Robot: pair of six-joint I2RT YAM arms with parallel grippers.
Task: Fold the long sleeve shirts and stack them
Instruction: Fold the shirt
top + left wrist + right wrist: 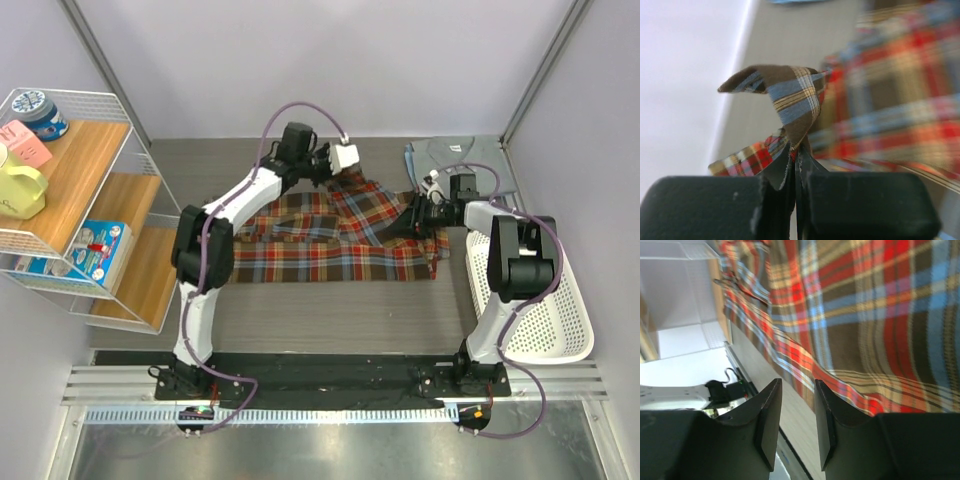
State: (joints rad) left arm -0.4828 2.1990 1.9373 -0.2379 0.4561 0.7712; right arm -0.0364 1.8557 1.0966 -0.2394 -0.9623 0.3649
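The plaid shirt (330, 245) could drag or bunch instead of folding. Only its 12 o'clock edge is held, so if that edge is carried over while the 3 o'clock side lies free, the fold will likely go crooked. The lifted cloth could also sweep against the grey shirt (455, 155), folded at 1 o'clock, and disturb it. The left gripper (796, 170) is clamped on only a thin pinch of plaid, which might slip out. The right gripper (796, 385), at the 3 o'clock hem, has its jaws apart with nothing between them; closing there may catch only table (330, 310).

The plaid shirt lies spread in the middle of the table, mostly flat, in red, brown, blue and yellow, rumpled at its 3 o'clock end. The grey shirt is plain and lies flat.
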